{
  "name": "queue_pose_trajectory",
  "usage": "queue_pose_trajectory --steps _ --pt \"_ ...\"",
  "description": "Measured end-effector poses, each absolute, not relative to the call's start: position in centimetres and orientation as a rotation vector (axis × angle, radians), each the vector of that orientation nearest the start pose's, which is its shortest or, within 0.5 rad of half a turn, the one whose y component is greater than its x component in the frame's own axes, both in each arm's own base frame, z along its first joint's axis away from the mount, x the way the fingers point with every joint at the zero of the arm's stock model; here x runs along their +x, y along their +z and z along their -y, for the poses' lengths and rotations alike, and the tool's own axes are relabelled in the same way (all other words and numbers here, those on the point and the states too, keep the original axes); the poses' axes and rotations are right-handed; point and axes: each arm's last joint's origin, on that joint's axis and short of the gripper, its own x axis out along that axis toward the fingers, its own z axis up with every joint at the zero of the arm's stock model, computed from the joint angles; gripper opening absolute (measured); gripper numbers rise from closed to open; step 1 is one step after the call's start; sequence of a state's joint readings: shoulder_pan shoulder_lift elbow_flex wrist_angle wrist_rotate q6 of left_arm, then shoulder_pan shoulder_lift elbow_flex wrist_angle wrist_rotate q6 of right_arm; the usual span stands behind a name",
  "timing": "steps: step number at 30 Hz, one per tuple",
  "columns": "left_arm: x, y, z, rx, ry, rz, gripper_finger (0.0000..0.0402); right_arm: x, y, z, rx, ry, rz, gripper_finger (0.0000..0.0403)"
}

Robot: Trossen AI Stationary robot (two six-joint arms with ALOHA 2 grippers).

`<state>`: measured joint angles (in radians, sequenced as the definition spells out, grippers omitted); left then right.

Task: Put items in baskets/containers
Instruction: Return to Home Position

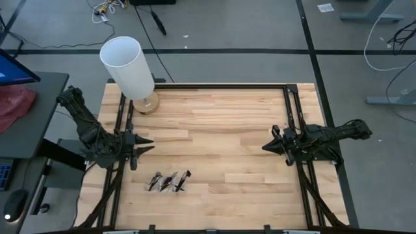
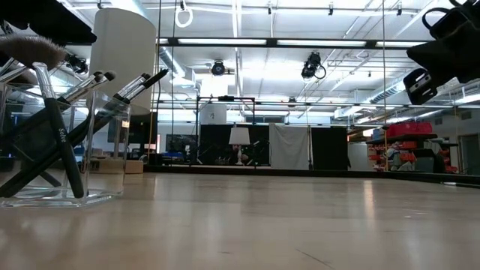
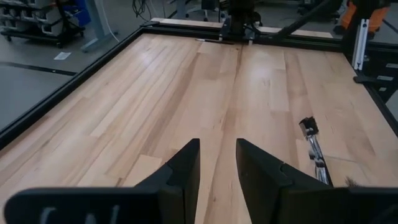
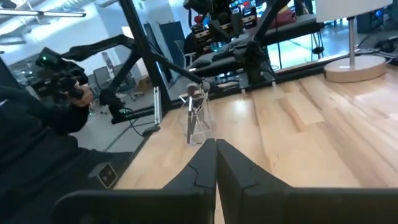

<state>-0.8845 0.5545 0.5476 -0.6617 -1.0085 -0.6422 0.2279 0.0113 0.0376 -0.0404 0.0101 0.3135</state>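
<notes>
Several brushes (image 1: 169, 181) in tray (image 2: 106, 176), apparently — left pincer (image 1: 153, 144), right pincer (image 1: 264, 147) at sides.

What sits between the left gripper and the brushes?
Nothing visible does. Only table lies between the left gripper and the brushes; the lamp stands on the gripper's other side.

Bright, even overhead light, soft shadows.

Left claw (image 3: 217, 163) hovers above the wooden desk (image 3: 155, 93), fingers parted by a narrow gap. One silver-banded brush (image 3: 314, 149) shows at 2 o'clock, near the claw. Right arm (image 3: 239, 15) stands at 12 o'clock, at the far desk edge.
</notes>
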Motion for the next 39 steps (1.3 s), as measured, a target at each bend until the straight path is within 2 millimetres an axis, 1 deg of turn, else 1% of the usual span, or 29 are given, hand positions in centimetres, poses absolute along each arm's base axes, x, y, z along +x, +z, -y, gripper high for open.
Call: queue_pose_trajectory --steps 3,6,8,9,11,14,19,27,29,32,36,39 --pt "8.6 24.9 6.7 -0.090 0.238 -0.327 0.0106 9.3 17.3 -2.2 0.336 0.237 -0.040 0.0010" --pt "8.6 24.9 6.7 -0.091 0.238 -0.327 0.0106 9.2 17.4 -2.6 0.246 0.397 -0.040 0.0010" --pt "8.6 24.9 6.7 -0.090 0.237 -0.327 0.0106 9.0 17.6 -2.9 0.217 0.507 -0.021 0.0010" --pt "8.6 24.9 6.7 -0.090 0.238 -0.327 0.0106 8.9 17.7 -3.0 0.213 0.540 -0.012 0.0010" --pt "8.6 24.9 6.7 -0.090 0.237 -0.327 0.0106 8.9 17.8 -3.0 0.214 0.554 -0.006 0.0010" --pt "8.6 24.9 6.7 -0.089 0.237 -0.327 0.0106 9.0 17.8 -2.8 0.236 0.527 -0.009 0.0010" --pt "8.6 24.9 6.7 -0.088 0.238 -0.328 0.0106 9.2 17.7 -2.0 0.271 0.389 -0.008 0.0010" --pt "8.6 24.9 6.7 -0.086 0.236 -0.332 0.0106 9.4 18.3 -0.8 0.266 0.260 0.073 0.0010" --pt "8.6 24.9 6.7 -0.088 0.235 -0.330 0.0105 9.5 17.9 -0.6 0.262 0.223 0.091 0.0010" --pt "8.6 24.9 6.7 -0.105 0.240 -0.325 0.0105 9.7 17.6 -0.5 0.259 0.150 0.061 0.0010" --pt "8.6 24.9 6.7 -0.121 0.246 -0.321 0.0101 9.7 17.2 -0.4 0.267 0.143 0.026 0.0010" --pt "8.6 24.9 6.7 -0.122 0.246 -0.321 0.0079 9.8 17.1 -0.4 0.269 0.141 0.011 0.0010"
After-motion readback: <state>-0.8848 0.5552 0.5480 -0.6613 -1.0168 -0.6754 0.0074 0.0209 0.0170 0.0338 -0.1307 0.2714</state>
